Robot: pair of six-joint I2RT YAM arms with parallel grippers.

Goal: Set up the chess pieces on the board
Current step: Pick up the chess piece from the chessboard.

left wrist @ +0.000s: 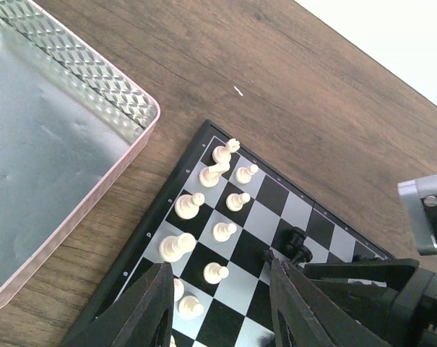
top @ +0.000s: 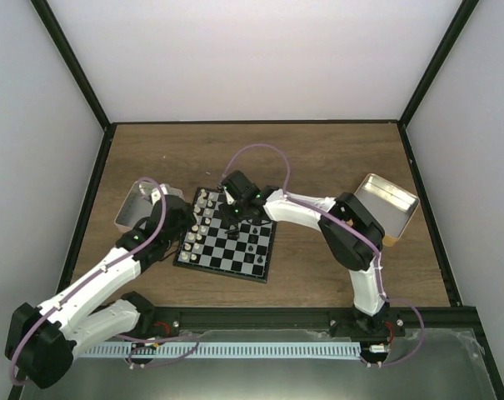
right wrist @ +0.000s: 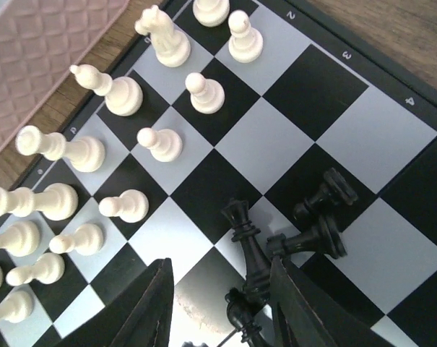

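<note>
The board [top: 260, 250] lies mid-table. Several cream chess pieces [right wrist: 160, 143] stand in two rows along its left side. My left gripper [left wrist: 218, 293] hovers open over those rows, a cream pawn [left wrist: 216, 272] standing untouched between its fingers [left wrist: 149, 307]. My right gripper [right wrist: 222, 303] is open low over the board's middle. A black queen [right wrist: 245, 235] leans beside its right finger [right wrist: 301, 307], and a black pawn [right wrist: 241, 318] lies just inside it. Two toppled black pieces [right wrist: 321, 217] lie close by. From above, only the left gripper sits over the board's left edge.
A pinkish shallow tin [top: 135, 208] [left wrist: 52, 152] sits just left of the board. A yellow-tan tin [top: 388, 207] rests at the right, behind my right arm. A few black pieces [top: 253, 246] stand on the board's right part.
</note>
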